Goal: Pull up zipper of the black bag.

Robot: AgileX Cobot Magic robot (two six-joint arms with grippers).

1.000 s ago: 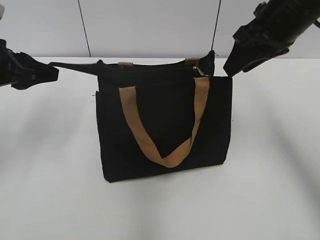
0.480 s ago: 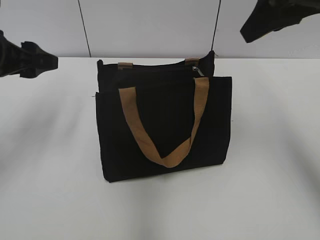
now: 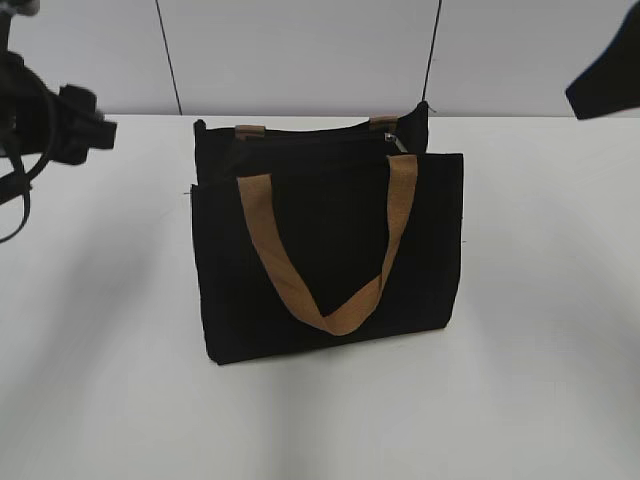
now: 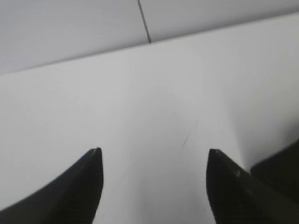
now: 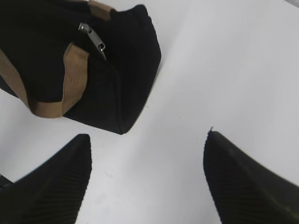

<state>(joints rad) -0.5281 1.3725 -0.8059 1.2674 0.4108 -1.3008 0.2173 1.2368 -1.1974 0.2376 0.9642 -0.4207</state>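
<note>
The black bag (image 3: pixel 330 250) stands upright on the white table, its tan handle (image 3: pixel 330 300) hanging down the front. The zipper runs along its top edge, with the silvery pull tab (image 3: pixel 400 141) at the right end; the tab also shows in the right wrist view (image 5: pixel 92 38). My left gripper (image 4: pixel 154 151) is open and empty over bare table, well left of the bag. My right gripper (image 5: pixel 147 135) is open and empty, right of the bag (image 5: pixel 117 70) and apart from it. In the exterior view the right arm (image 3: pixel 605 80) only shows at the upper right edge.
The white table (image 3: pixel 540 350) spreads around the bag on all sides. A pale wall with two dark vertical seams (image 3: pixel 168 55) stands behind it. The left arm (image 3: pixel 55 125) with loose cables hangs at the far left edge.
Both grippers have let go of the bag's top ends and drawn away, the left to the left, the right up and to the right. The bag's stretched left end has fallen back.
</note>
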